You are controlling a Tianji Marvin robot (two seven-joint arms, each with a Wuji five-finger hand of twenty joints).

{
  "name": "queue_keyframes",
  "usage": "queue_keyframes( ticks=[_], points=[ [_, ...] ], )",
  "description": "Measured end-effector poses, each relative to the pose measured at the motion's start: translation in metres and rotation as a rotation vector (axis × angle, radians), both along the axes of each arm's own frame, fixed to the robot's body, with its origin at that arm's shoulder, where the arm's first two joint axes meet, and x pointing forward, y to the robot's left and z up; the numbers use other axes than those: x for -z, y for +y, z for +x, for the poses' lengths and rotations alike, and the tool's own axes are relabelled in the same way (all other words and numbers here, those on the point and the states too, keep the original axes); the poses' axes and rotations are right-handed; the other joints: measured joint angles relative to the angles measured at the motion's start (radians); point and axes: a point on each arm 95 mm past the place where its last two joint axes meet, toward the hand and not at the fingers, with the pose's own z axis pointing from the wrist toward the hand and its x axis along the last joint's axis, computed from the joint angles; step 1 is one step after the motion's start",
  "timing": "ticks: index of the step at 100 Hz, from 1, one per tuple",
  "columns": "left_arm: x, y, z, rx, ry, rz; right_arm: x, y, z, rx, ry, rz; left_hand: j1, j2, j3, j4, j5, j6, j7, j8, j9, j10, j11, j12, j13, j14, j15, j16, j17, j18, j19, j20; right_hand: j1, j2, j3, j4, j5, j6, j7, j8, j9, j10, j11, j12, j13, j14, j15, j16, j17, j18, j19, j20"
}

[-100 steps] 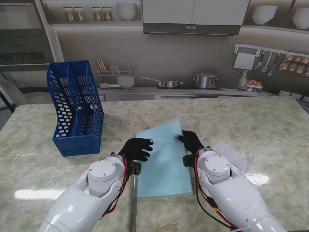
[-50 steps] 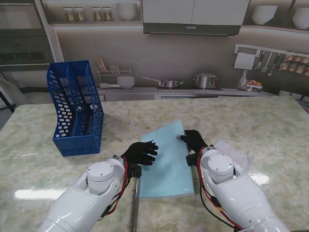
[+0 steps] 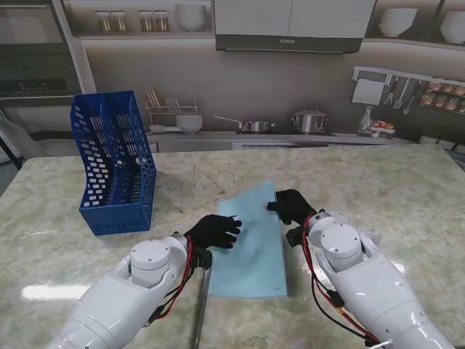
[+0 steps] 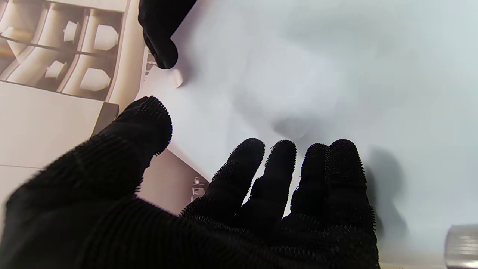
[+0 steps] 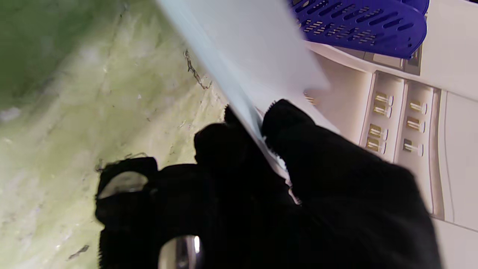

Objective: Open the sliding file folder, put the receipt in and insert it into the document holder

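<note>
The light blue folder (image 3: 251,243) lies in the middle of the table, its right edge raised. My right hand (image 3: 290,206) is shut on the folder's far right edge; the right wrist view shows thumb and fingers (image 5: 287,123) pinching the sheet (image 5: 254,48). At the folder's left side my left hand (image 3: 215,229) is spread open, its fingers (image 4: 276,168) over the pale cover (image 4: 317,74). The folder's grey slide bar (image 3: 200,305) lies beside my left forearm. A sliver of the receipt (image 3: 372,238) shows past my right arm. At the far left stands the blue document holder (image 3: 112,163).
The marble table (image 3: 407,189) stretches bare to the right and far side. Behind its far edge runs a kitchen counter with pots and a dish rack. The holder's perforated wall (image 5: 358,22) shows in the right wrist view.
My right hand has moved farther away and lifted the folder's right edge. My left hand has slid right onto the cover. My right arm now hides most of the receipt.
</note>
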Motion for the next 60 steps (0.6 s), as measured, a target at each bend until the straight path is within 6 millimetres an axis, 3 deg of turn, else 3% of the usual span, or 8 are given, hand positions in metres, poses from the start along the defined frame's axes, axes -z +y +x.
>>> queue_keyframes(
  ticks=[37, 52, 56, 60],
  points=[
    [0.000, -0.010, -0.001, 0.016, -0.032, 0.075, -0.011, 0.014, 0.007, -0.101, -0.035, -0.057, -0.013, -0.001, 0.002, 0.000, 0.000, 0.018, -0.009, 0.000, 0.000, 0.004, -0.001, -0.009, -0.001, -0.015, 0.005, 0.000, -0.011, -0.008, 0.011, -0.001, -0.012, -0.063, 0.033, 0.000, 0.017, -0.009, 0.013, -0.021, 0.018, -0.004, -0.030, -0.076, 0.000, -0.002, 0.001, 0.000, 0.012, 0.000, 0.007, -0.014],
    [0.001, -0.011, -0.001, 0.004, -0.019, 0.051, -0.015, 0.021, 0.010, -0.148, -0.051, -0.097, -0.101, 0.002, 0.056, -0.001, 0.000, 0.019, -0.010, 0.000, -0.001, 0.006, -0.002, -0.014, -0.002, -0.015, 0.001, -0.004, -0.032, -0.006, 0.013, -0.002, -0.023, -0.098, 0.052, 0.000, 0.027, -0.033, 0.029, -0.030, 0.022, -0.005, -0.043, -0.097, 0.000, -0.003, 0.001, 0.000, 0.016, 0.000, 0.012, -0.026],
    [0.001, -0.011, -0.001, 0.002, -0.021, 0.051, -0.015, 0.023, 0.011, -0.160, -0.055, -0.106, -0.138, 0.003, 0.083, -0.023, 0.000, 0.019, -0.010, 0.000, -0.001, 0.006, -0.002, -0.014, -0.002, -0.015, 0.001, -0.004, -0.032, -0.006, 0.021, -0.003, -0.023, -0.108, 0.053, 0.000, 0.027, -0.034, 0.036, -0.030, 0.023, -0.005, -0.043, -0.097, 0.000, -0.003, 0.001, 0.000, 0.016, 0.000, 0.013, -0.026],
    [0.001, -0.012, -0.001, 0.000, -0.025, 0.050, -0.016, 0.024, 0.012, -0.171, -0.058, -0.115, -0.175, 0.004, 0.108, -0.021, 0.000, 0.019, -0.010, 0.000, -0.001, 0.007, -0.009, -0.014, -0.005, -0.015, 0.001, -0.004, -0.037, -0.005, 0.021, -0.003, -0.023, -0.117, 0.062, 0.000, 0.033, -0.039, 0.040, -0.030, 0.023, -0.005, -0.043, -0.097, 0.000, -0.003, 0.001, 0.000, 0.016, 0.000, 0.013, -0.027]
  ],
)
